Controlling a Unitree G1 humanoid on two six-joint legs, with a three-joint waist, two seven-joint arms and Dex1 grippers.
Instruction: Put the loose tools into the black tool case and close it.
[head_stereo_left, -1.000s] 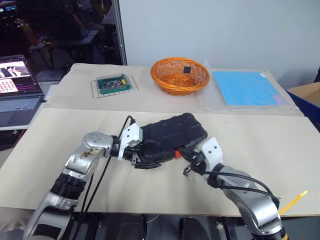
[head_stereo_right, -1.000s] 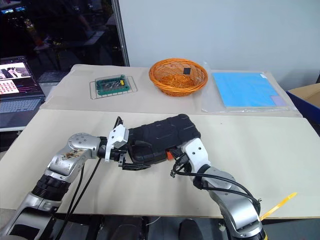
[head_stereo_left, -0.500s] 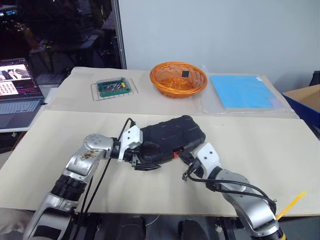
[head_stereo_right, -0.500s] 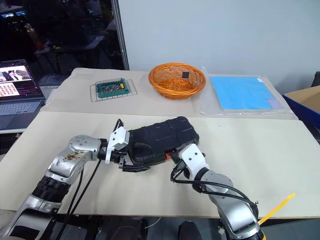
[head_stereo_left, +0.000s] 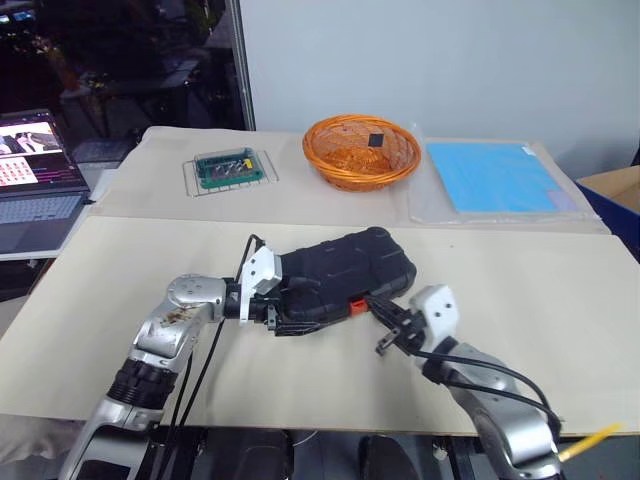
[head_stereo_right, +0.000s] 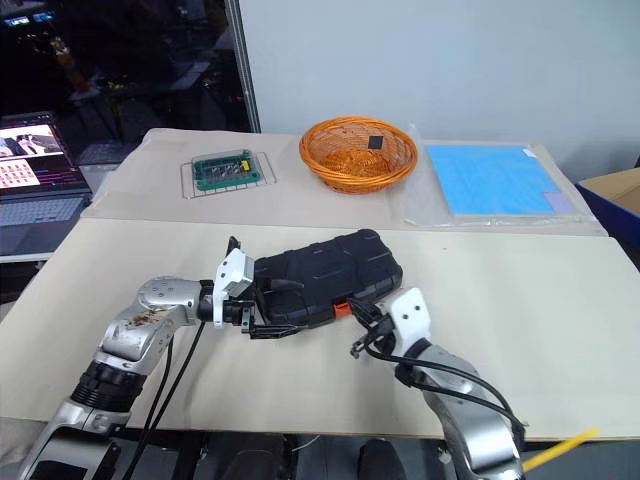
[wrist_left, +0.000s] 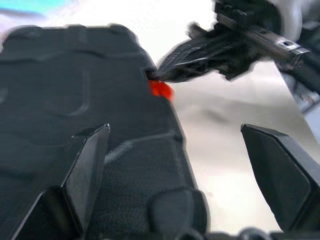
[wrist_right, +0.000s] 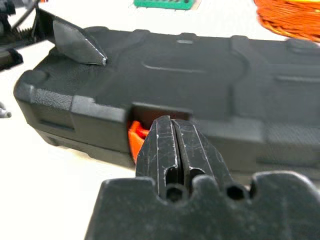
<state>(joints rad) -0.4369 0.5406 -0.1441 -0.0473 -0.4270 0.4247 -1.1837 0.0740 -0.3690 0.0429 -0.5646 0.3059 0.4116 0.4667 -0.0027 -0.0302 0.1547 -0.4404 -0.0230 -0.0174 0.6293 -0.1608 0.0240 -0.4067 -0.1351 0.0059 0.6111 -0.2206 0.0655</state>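
Case (head_stereo_left: 345, 272) closed, lying flat mid-bench (head_stereo_left: 520, 290), orange latch (head_stereo_left: 354, 306) on the near edge. Left claw (head_stereo_left: 290, 318) at the case's left end, fingers wide apart, one over the lid. Right claw (head_stereo_left: 378, 308) just right of the latch, tips at the case edge. Wicker basket (head_stereo_left: 360, 150), green board (head_stereo_left: 228, 167) and blue sheet (head_stereo_left: 498, 177) at the back, laptop (head_stereo_left: 35, 180) far left.

Left wrist: fingers (wrist_left: 85, 165) spread, nothing between them gripped; one lies over the lid.

Right wrist: fingers (wrist_right: 165, 145) pressed together, tips at the latch recess, latch (wrist_right: 135, 139) beside them.
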